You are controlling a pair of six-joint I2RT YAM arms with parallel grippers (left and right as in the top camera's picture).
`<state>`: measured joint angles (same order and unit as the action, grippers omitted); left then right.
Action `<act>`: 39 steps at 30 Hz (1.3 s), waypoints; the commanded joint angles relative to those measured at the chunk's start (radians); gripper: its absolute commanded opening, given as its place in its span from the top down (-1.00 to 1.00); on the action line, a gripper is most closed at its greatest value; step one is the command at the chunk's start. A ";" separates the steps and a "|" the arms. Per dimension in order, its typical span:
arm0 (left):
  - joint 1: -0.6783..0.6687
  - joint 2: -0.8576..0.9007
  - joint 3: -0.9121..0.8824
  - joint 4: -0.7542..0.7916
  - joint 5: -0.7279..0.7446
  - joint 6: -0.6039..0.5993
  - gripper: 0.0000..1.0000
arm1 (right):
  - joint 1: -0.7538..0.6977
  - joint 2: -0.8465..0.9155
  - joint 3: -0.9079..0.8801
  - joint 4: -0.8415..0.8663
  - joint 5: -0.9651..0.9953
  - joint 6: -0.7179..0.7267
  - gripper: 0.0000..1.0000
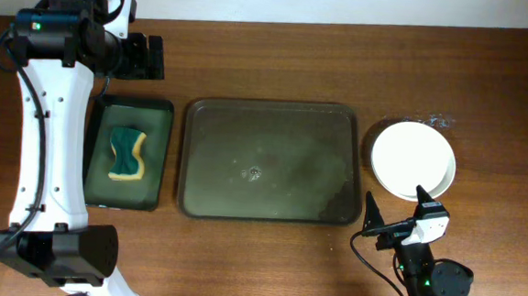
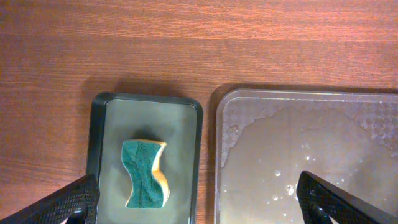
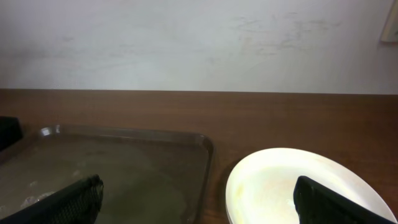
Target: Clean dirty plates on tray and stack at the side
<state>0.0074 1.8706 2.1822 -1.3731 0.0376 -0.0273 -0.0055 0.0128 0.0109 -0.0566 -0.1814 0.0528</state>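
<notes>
The plates [image 1: 414,160] sit stacked on the wood to the right of the tray, white and round. The dark olive tray [image 1: 275,121] lies mid-table with only a wet film and droplets [image 2: 292,162] on it. My left gripper [image 1: 146,56] hangs open high above the table's back left, with nothing between its fingers [image 2: 68,202]. My right gripper [image 1: 396,209] stands open just in front of the plates, between the tray's corner and the stack, and its jaws [image 3: 205,205] are empty.
A smaller black tray [image 1: 161,155] left of the big tray holds a green and yellow sponge [image 1: 127,154], which also shows in the left wrist view as the sponge [image 2: 145,173]. A pale wall [image 3: 199,43] rises behind the table's far edge.
</notes>
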 commanded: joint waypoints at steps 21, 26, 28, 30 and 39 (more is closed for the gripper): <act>0.008 -0.011 -0.004 0.000 0.007 -0.010 -0.99 | 0.007 -0.010 -0.005 -0.007 0.009 0.007 -0.97; 0.008 -0.081 -0.008 0.000 0.007 -0.010 -0.99 | 0.007 -0.010 -0.005 -0.007 0.009 0.007 -0.97; 0.007 -0.109 -0.023 0.000 0.007 -0.010 -0.99 | 0.007 -0.010 -0.005 -0.007 0.009 0.007 -0.97; 0.003 -0.149 -0.060 0.000 0.006 -0.010 -0.99 | 0.007 -0.010 -0.005 -0.007 0.009 0.007 -0.97; -0.064 -0.466 -0.533 0.000 0.007 -0.010 -0.99 | 0.007 -0.010 -0.005 -0.007 0.009 0.007 -0.97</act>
<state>-0.0414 1.5135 1.8240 -1.3701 0.0402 -0.0273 -0.0055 0.0120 0.0109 -0.0566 -0.1783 0.0525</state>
